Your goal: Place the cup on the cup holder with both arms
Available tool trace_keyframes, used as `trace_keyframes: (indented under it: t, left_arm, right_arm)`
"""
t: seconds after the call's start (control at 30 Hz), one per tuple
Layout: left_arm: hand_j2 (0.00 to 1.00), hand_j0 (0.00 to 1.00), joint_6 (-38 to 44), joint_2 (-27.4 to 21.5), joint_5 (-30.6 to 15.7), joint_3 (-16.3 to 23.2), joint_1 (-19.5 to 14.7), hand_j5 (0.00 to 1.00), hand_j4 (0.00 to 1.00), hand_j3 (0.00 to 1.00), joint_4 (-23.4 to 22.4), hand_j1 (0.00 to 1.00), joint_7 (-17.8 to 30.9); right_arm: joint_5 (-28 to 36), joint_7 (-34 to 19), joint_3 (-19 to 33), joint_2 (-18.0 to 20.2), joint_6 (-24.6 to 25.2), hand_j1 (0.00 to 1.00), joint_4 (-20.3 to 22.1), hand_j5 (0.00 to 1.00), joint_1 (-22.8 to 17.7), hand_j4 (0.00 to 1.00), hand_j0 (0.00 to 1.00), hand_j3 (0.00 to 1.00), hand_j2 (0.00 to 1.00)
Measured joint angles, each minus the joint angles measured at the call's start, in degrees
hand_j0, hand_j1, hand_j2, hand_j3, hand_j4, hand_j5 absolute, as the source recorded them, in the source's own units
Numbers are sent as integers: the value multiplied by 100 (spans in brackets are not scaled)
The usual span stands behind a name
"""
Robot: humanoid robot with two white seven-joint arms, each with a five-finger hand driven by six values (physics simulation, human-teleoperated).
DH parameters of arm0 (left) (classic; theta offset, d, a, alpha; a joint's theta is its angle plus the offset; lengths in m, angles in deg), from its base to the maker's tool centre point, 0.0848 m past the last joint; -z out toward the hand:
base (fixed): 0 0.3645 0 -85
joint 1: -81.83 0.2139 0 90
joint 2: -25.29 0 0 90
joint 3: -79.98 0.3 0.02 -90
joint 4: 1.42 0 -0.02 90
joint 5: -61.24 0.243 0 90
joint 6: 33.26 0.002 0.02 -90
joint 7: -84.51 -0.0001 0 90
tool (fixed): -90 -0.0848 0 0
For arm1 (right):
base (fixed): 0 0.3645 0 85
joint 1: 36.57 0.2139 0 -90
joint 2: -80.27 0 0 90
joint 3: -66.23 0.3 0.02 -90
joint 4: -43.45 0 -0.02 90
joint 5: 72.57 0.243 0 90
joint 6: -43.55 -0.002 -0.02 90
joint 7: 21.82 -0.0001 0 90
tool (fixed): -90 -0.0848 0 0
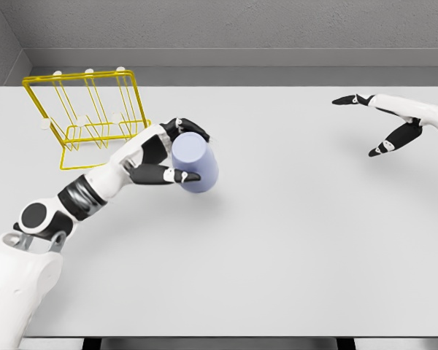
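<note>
A pale lavender-blue cup [196, 162] is tilted in my left hand [177, 151], whose fingers curl over its top and whose thumb presses its front side. It hangs just above the white table [277, 240], left of the middle. The yellow wire cup holder [87, 117] with white-tipped pegs stands at the back left, a short way up and left of the cup. My right hand [383, 124] hovers at the far right with its fingers spread and holds nothing.
A grey wall runs behind the table's far edge. The table's front edge lies near the bottom of the picture. My left forearm [95, 189] stretches across the table in front of the holder.
</note>
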Motion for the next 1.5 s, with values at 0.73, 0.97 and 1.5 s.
trace_keyframes:
  t: [0.73, 0.97, 1.5]
  left_arm:
    - [45, 45, 551, -1679, -1628, -408, -1257, 45, 45, 45, -184, 45, -2]
    - [45, 45, 714, -1671, -1621, -410, -1521, 45, 45, 45, -425, 45, -3]
    - [45, 45, 917, -1611, -1534, -400, -1714, 45, 45, 45, -907, 45, -3]
  right_arm:
    - [0, 0, 0, -8, 0, 100, 1, 100, 0, 100, 100, 100, 100]
    - [0, 0, 0, -1, 0, 100, 6, 100, 0, 100, 100, 100, 100]
    - [0, 0, 0, -1, 0, 100, 7, 100, 0, 100, 100, 100, 100]
